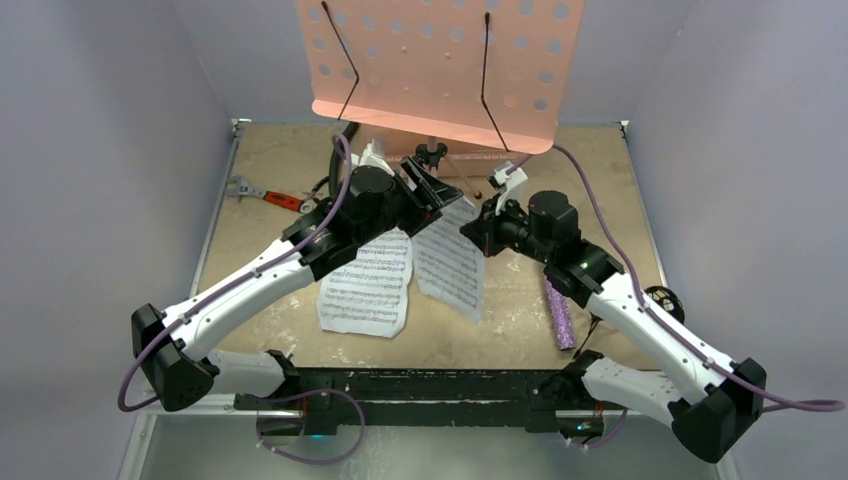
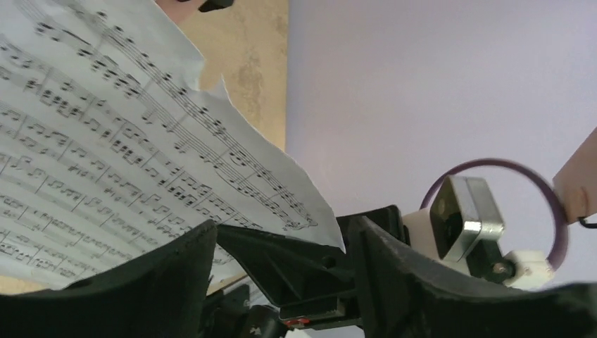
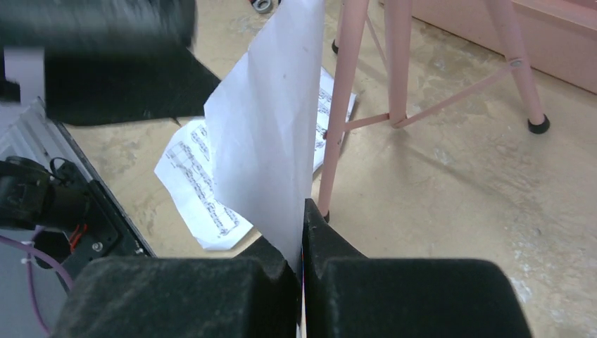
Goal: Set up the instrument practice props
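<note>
The pink perforated music stand [image 1: 430, 70] stands at the back of the table; its tripod legs [image 3: 391, 63] show in the right wrist view. My right gripper [image 1: 480, 226] [image 3: 303, 211] is shut on one edge of a white sheet-music page [image 1: 452, 262] [image 3: 267, 134] and holds it upright above the table. My left gripper [image 1: 428, 192] [image 2: 281, 232] is open beside that page's upper edge [image 2: 105, 141], facing the right gripper. A second page [image 1: 368, 282] [image 3: 204, 183] lies flat on the table. The purple glittery microphone [image 1: 560, 315] lies under the right arm.
A red-handled wrench [image 1: 268, 197] lies at the left edge. A small black object [image 1: 662, 298] sits at the right edge behind the right arm. A pink box [image 3: 556, 42] stands behind the stand's legs. Purple-grey walls enclose the table.
</note>
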